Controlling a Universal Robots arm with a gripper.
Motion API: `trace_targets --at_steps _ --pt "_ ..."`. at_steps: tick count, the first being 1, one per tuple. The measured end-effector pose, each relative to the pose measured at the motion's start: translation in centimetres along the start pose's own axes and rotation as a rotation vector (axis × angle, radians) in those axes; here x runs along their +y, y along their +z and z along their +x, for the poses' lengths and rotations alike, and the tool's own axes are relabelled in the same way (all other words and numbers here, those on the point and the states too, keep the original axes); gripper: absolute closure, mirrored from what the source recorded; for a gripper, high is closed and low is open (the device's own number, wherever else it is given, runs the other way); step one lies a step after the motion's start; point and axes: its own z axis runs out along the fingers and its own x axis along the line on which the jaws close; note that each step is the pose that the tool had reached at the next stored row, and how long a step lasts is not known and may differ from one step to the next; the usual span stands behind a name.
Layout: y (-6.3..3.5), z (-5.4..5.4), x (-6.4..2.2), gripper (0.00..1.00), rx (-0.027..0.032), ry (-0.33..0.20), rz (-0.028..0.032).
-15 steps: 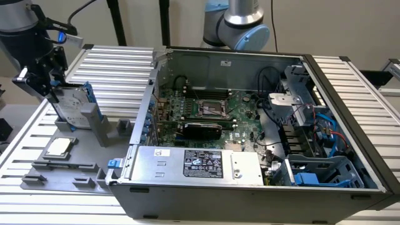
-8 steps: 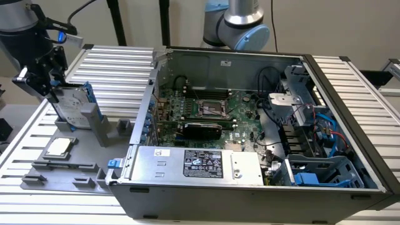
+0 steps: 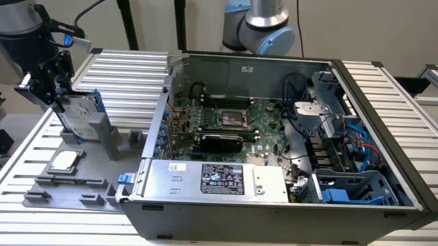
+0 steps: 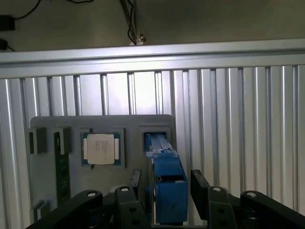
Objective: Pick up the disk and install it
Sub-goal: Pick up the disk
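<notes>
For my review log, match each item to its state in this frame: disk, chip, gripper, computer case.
Items:
1. disk
2. chip
3. gripper
4. computer case

States:
A. lid off, inside on view
B. lying flat in the grey fixture
C. poised at the disk's upper edge
D. standing on edge in the grey fixture

Pairs: 1-D, 2-B, 3-C, 4-A.

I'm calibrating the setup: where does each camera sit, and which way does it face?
Exterior view: off the arm, raised, looking down at the open case, grey tray at the exterior view's left; the gripper shows at the disk.
Wrist view: on the wrist, looking down past open fingers straddling the disk, chip beside it.
Shared: disk, chip, tray, gripper.
</notes>
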Motion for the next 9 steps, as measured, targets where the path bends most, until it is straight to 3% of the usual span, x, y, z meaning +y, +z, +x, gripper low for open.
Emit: trace_targets --at_steps 2,3,9 --pt "0.00 0.00 0.00 0.00 0.0000 0.000 -0.0001" --pt "0.00 0.00 0.00 1.00 0.0000 0.000 -0.0001" --pt "-0.01 0.10 -0.01 1.00 0.0001 -0.001 -0.0001"
